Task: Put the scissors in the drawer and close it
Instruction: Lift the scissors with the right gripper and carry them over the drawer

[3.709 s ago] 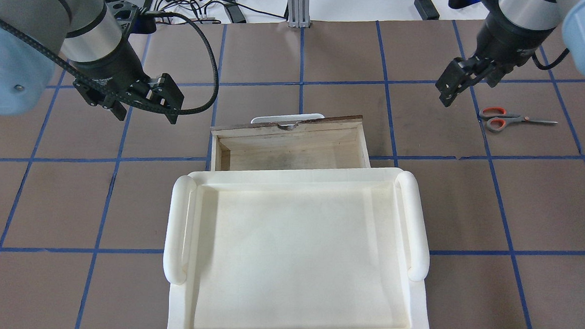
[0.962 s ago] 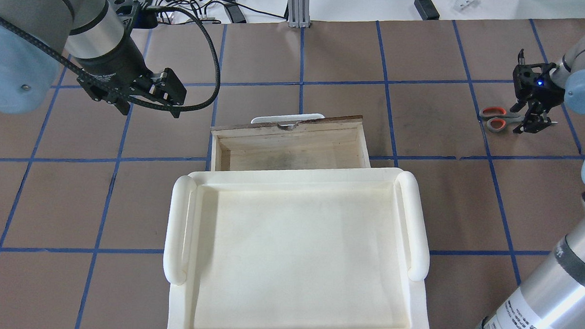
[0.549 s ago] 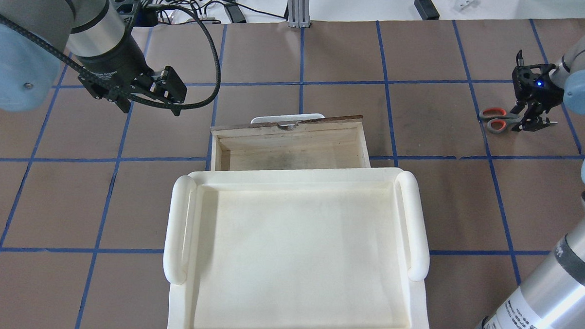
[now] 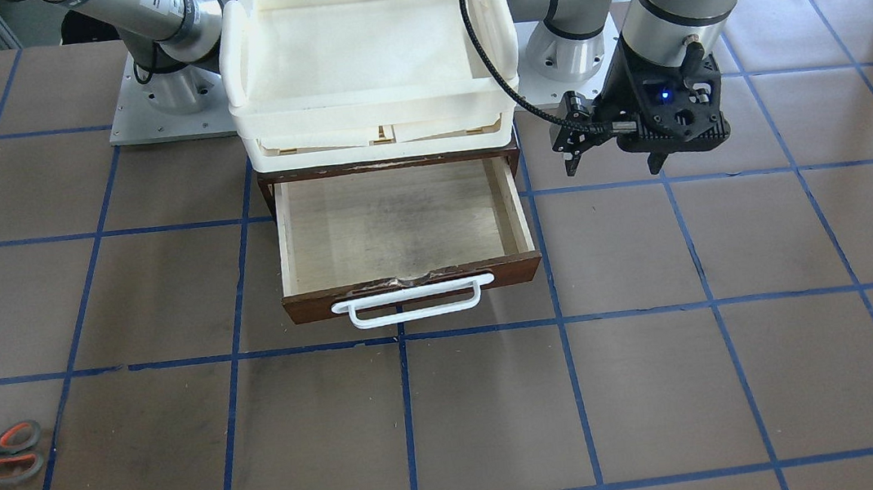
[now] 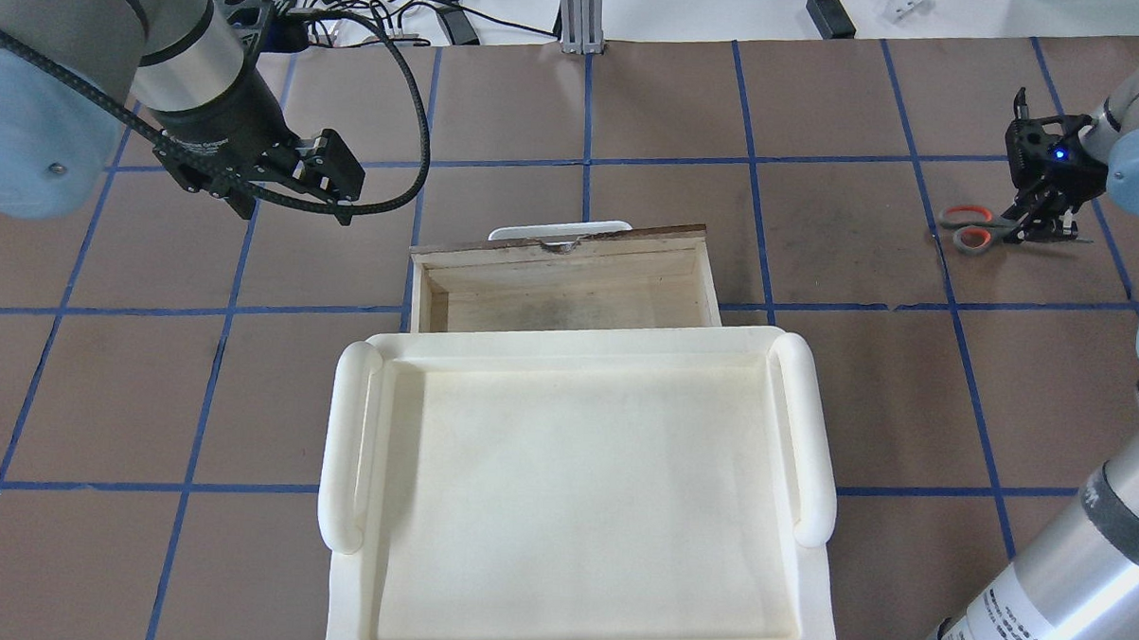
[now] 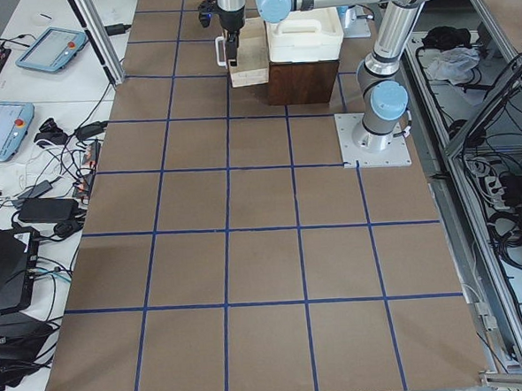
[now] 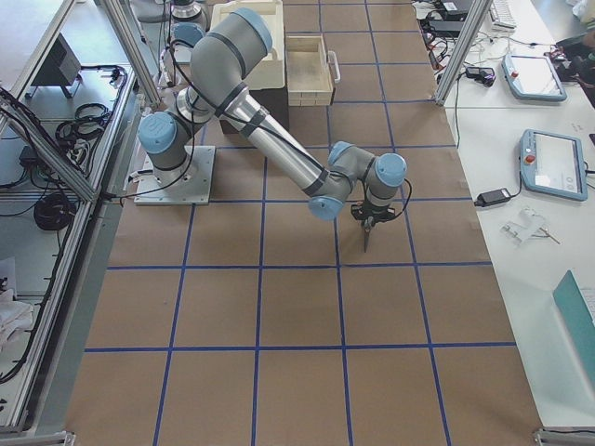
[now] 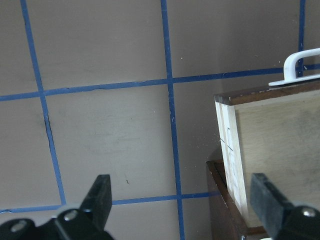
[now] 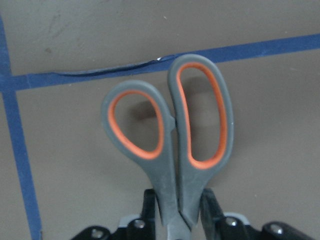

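Two arms work over one brown worktop [image 4: 665,375]. Cream trays [image 4: 364,39] sit stacked on the cabinet above the drawer [image 4: 402,228]. It is pulled out and bare inside, likely left open so the scissors can go straight in.

Left hand [image 8: 182,192] hovers released, fingers wide, nothing between them. The drawer's front corner is just below and beside one finger, with the white handle [image 4: 415,311] further out on that side. Probably parked there to push the drawer closed later.

Right hand [image 9: 179,202] is low at the worktop, well apart from the drawer, clenched on the scissors [image 9: 172,160]. Its fingers [image 9: 148,205] press both sides of the neck, just behind the orange-lined loops, which point away from the hand. Gripping there likely keeps the blades shut and the weight balanced. Can't tell if the scissors are off the worktop yet.
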